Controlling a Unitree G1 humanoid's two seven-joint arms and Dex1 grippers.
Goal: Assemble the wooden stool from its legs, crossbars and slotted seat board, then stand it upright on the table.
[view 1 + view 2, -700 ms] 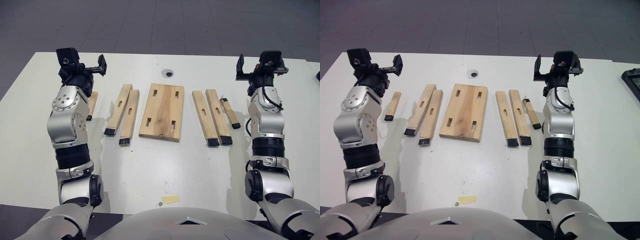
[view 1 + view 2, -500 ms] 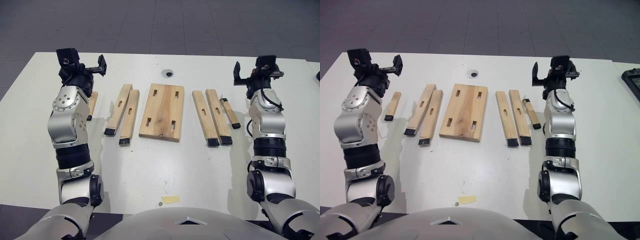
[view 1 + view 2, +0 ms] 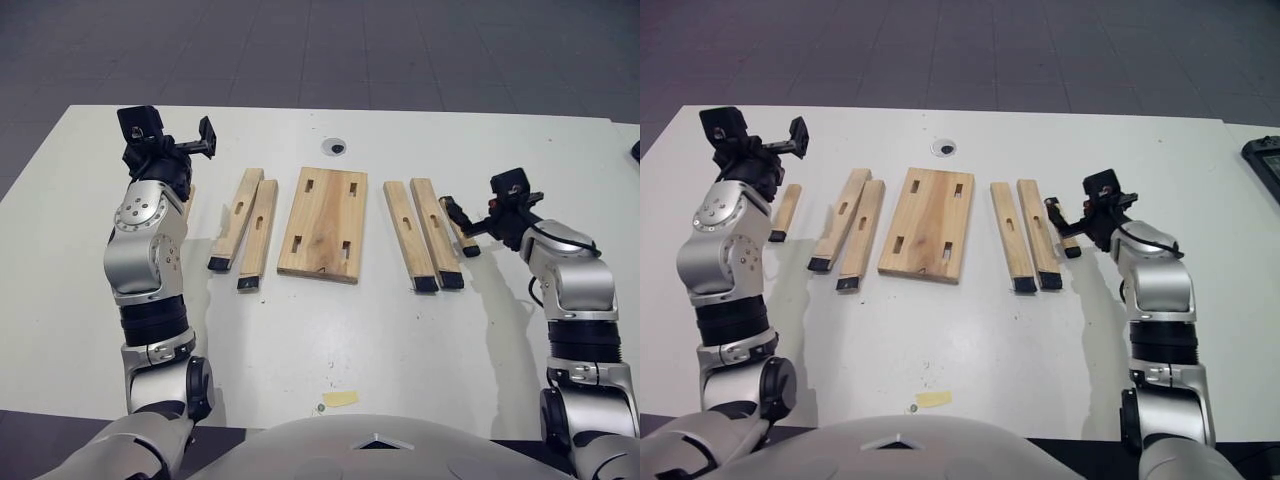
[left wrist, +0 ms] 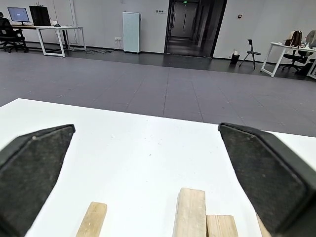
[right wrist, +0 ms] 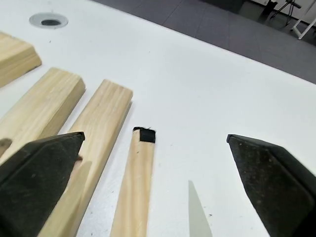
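My right gripper [image 3: 462, 216] hangs wide open and empty over the short crossbar [image 5: 134, 187] at right of frame, my left gripper [image 3: 176, 143] likewise open and empty at upper left; I judge the stick light, stiff and smooth, best pinched mid-length.

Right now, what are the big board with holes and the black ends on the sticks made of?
The slotted seat board looks like pale, unpainted wood: grain lines and darker streaks show. The black end caps on the legs look dull, maybe rubber or plastic; I can't tell which.
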